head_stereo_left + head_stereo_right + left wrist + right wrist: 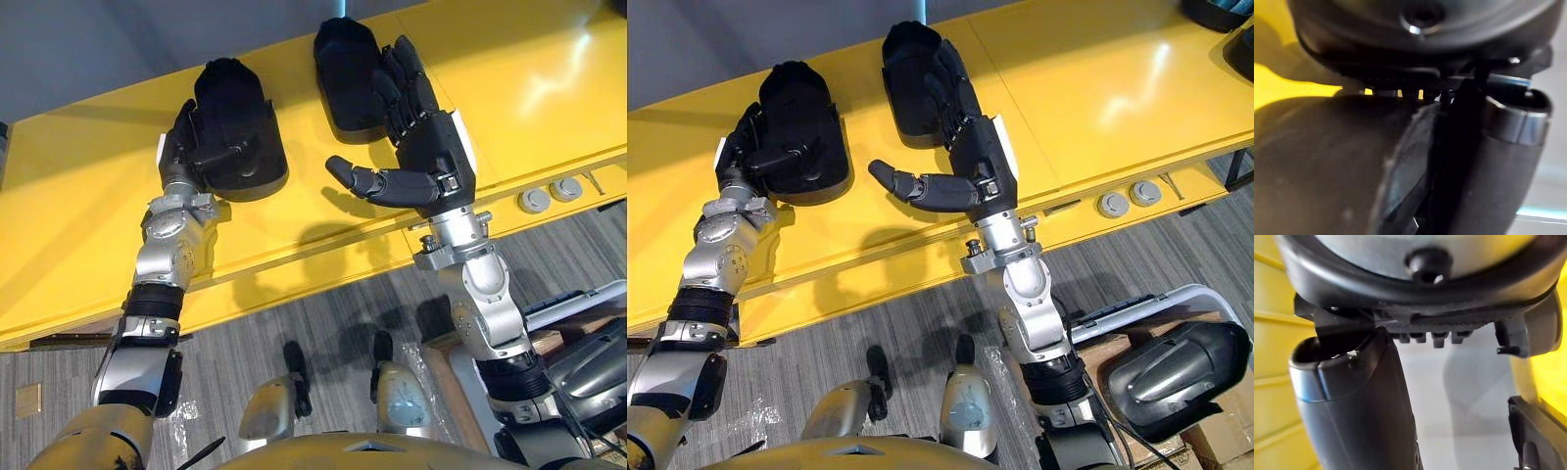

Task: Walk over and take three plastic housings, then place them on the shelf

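The left hand (186, 145) is open at the left housing (240, 108). Its thumb is stretched across the housing's near end and its fingers lie along the housing's left side. This black housing lies flat on the yellow shelf (98, 215), close to the front edge.

The right hand (431, 147) is open, with straight fingers (402, 73) and the thumb (367, 181) spread wide towards the left arm, holding nothing. The fingers lie along the right side of the right housing (343, 73); they look to be resting on it, though contact is hard to judge. That housing also lies flat on the shelf, further back than the left one and apart from it.

Two round grey discs (549, 195) sit side by side on the shelf's lower front ledge, to the right of the right wrist. Grey striped floor (294, 323) runs below the shelf.
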You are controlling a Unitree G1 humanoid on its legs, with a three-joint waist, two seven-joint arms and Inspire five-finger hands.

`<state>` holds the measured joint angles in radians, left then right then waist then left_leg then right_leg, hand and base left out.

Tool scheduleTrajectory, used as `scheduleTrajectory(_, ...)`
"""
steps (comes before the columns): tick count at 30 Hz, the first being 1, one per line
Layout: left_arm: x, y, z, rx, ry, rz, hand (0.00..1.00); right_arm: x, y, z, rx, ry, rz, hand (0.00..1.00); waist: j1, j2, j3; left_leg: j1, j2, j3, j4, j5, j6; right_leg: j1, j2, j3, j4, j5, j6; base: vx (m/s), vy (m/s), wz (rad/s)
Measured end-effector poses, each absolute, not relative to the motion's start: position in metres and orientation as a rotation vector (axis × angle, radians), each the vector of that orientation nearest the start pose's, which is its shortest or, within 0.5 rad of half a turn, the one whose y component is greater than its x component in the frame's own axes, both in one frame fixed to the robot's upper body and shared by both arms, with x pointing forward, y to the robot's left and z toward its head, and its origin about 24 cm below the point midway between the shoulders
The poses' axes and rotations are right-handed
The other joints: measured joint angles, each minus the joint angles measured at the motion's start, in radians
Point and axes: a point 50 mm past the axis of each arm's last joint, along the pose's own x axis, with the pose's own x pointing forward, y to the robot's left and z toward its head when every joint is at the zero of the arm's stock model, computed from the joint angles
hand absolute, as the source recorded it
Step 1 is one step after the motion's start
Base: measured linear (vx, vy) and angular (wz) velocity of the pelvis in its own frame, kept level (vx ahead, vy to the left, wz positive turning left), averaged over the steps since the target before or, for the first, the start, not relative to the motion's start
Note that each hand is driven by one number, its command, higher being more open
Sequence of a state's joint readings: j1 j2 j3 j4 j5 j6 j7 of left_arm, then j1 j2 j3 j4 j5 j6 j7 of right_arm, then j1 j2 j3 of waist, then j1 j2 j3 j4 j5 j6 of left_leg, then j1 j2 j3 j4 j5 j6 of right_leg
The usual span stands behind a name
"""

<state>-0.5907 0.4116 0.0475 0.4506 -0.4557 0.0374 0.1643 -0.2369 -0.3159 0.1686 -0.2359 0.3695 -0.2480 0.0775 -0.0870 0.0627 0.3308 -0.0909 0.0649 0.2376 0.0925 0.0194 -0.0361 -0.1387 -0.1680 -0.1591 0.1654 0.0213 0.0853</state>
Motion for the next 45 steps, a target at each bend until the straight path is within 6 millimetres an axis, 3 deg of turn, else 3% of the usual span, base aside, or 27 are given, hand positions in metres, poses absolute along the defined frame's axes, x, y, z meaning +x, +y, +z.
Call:
scheduleTrajectory(3,0.349,0.25,0.133,-0.066,-0.101,0.24,1.0,0.259,-0.137,0.168,0.073,-0.629,0.366,1.0,0.001,0.0,-0.001,0.032,0.0,0.003,-0.016,0.0,0.0,0.031,0.003,-0.001,-0.018,0.001,0.001,0.01,0.002,-0.01)
scheduleTrajectory(7,0.346,0.256,0.13,-0.067,-0.063,0.244,1.0,0.259,-0.137,0.167,0.085,-0.625,0.353,1.0,0.006,0.003,-0.004,0.066,0.0,0.003,-0.042,0.001,-0.001,0.07,0.006,-0.006,-0.048,0.005,0.006,0.0,0.0,0.0)
scheduleTrajectory(17,0.342,0.267,0.129,-0.042,-0.04,0.276,1.0,0.253,-0.142,0.149,0.109,-0.557,0.306,1.0,0.003,0.002,-0.085,0.116,-0.002,0.003,-0.076,0.0,-0.004,0.125,0.013,-0.011,-0.099,0.011,0.007,0.05,0.004,-0.02)
scheduleTrajectory(19,0.341,0.27,0.137,-0.049,-0.086,0.306,1.0,0.252,-0.143,0.148,0.109,-0.553,0.303,1.0,0.003,0.003,-0.087,0.132,-0.002,0.005,-0.08,-0.001,-0.005,0.136,0.014,-0.006,-0.1,0.011,0.007,-0.01,0.002,-0.08)
scheduleTrajectory(23,0.329,0.276,0.178,-0.098,-0.363,0.432,1.0,0.248,-0.142,0.142,0.138,-0.552,0.289,1.0,0.001,0.004,-0.114,0.135,-0.004,0.005,-0.081,-0.001,-0.006,0.143,0.016,-0.007,-0.108,0.011,0.007,-0.02,0.002,-0.01)
scheduleTrajectory(28,0.295,0.275,0.236,-0.185,-0.762,0.535,1.0,0.247,-0.142,0.14,0.151,-0.561,0.279,1.0,0.006,0.014,-0.152,0.139,-0.003,-0.009,-0.089,0.001,-0.007,0.157,0.014,-0.027,-0.119,0.013,0.008,0.0,-0.003,0.07)
scheduleTrajectory(30,0.279,0.268,0.242,-0.184,-0.852,0.535,1.0,0.247,-0.14,0.14,0.161,-0.56,0.273,1.0,0.011,0.017,-0.177,0.139,-0.004,-0.016,-0.101,0.006,-0.008,0.16,0.014,-0.034,-0.124,0.013,0.008,0.02,-0.004,0.14)
scheduleTrajectory(32,0.264,0.259,0.236,-0.18,-0.906,0.543,1.0,0.247,-0.139,0.139,0.175,-0.559,0.252,1.0,0.018,0.02,-0.192,0.149,-0.005,-0.025,-0.106,0.006,-0.008,0.177,0.013,-0.044,-0.134,0.013,0.008,0.03,-0.001,0.13)
scheduleTrajectory(38,0.19,0.236,0.187,-0.323,-0.936,0.612,1.0,0.242,-0.144,0.125,0.152,-0.511,0.157,1.0,0.036,0.009,-0.217,0.168,-0.008,-0.056,-0.142,0.019,-0.013,0.218,0.016,-0.089,-0.164,0.012,0.009,0.01,-0.005,0.17)
scheduleTrajectory(39,0.161,0.219,0.172,-0.159,-0.893,0.448,1.0,0.232,-0.166,0.129,0.18,-0.547,0.038,1.0,0.084,-0.046,-0.246,0.17,-0.012,-0.07,-0.168,0.032,-0.014,0.226,0.013,-0.109,-0.175,0.014,0.013,0.01,-0.004,0.14)
scheduleTrajectory(45,0.162,0.219,0.171,-0.159,-0.887,0.448,1.0,0.232,-0.166,0.129,0.18,-0.546,0.039,1.0,0.083,-0.054,-0.242,0.166,-0.012,-0.075,-0.161,0.033,-0.013,0.227,0.013,-0.112,-0.175,0.014,0.013,0.0,0.0,0.01)
